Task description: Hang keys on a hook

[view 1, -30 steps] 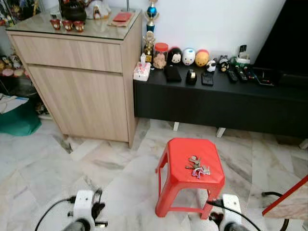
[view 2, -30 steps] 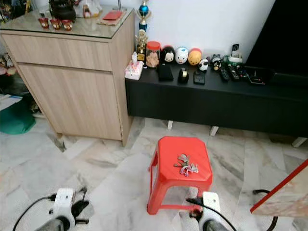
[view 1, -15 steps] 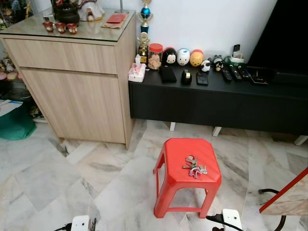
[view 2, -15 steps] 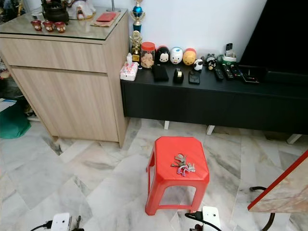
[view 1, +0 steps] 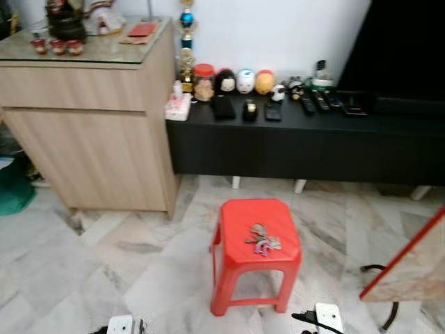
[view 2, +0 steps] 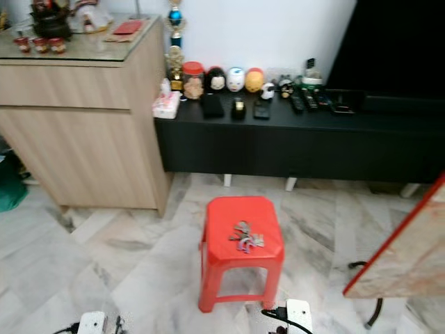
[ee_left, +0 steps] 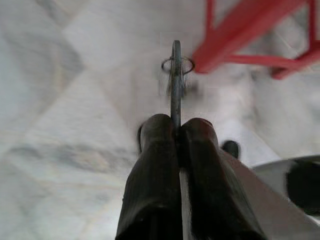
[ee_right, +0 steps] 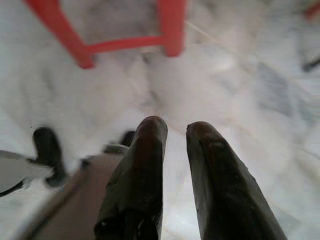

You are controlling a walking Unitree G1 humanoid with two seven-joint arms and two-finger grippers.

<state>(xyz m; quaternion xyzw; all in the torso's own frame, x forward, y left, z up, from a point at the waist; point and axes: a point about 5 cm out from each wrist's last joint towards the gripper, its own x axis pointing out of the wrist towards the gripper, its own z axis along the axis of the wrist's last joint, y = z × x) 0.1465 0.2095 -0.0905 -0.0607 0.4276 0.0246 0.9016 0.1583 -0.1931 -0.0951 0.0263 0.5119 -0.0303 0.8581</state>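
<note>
Keys (view 1: 263, 240) lie in a loose bunch on the seat of the red plastic stool (view 1: 226, 240), slightly right of centre, nothing touching them. Stool stands on the marble floor (view 1: 104, 257), in front of the long black TV console (view 1: 313, 142).

Left gripper (ee_left: 176, 129): fingers pressed together, pinching a thin flat metal piece edge-on, with a small wire ring (ee_left: 177, 65) at its far end. Can't tell what the piece is. It hangs low over the floor with the stool's red legs beyond it.

Right gripper (ee_right: 175, 131): fingers slightly apart, a narrow gap between them, holding nothing. It is also low over the floor, stool legs ahead of it.

Wooden cabinet (view 1: 90, 132) stands left of the console. The console top carries a row of round character figurines (view 1: 240, 81), a jar, remotes (view 1: 313, 101).
</note>
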